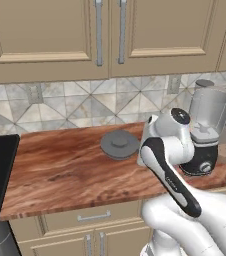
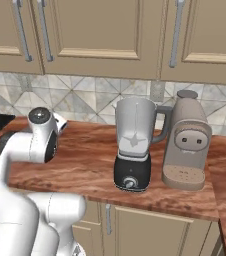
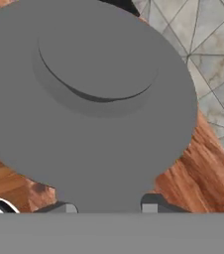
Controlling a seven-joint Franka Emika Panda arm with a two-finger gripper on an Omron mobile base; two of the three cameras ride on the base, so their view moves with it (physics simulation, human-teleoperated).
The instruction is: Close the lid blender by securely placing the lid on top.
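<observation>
Two fingertips [image 3: 151, 202] flanked the lid's side tab, jaws pinched on it | gripper [image 3: 106, 206] at the lid's [image 1: 119, 143] edge | lid was held above the wooden counter [image 1: 60, 165], knob up, dark grey, round | blender [image 2: 133, 150] stood apart, jar uncovered

Matt dark grey lid [image 1: 119, 143], clear glassy blender [image 2: 133, 150] jar on glossy black base, polished wood-grain counter [image 1: 60, 165].

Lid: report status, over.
Hand shut on lid tab. Lid low over the counter, left of blender. Jar top open. Coffee machine beside blender, not in path.
</observation>
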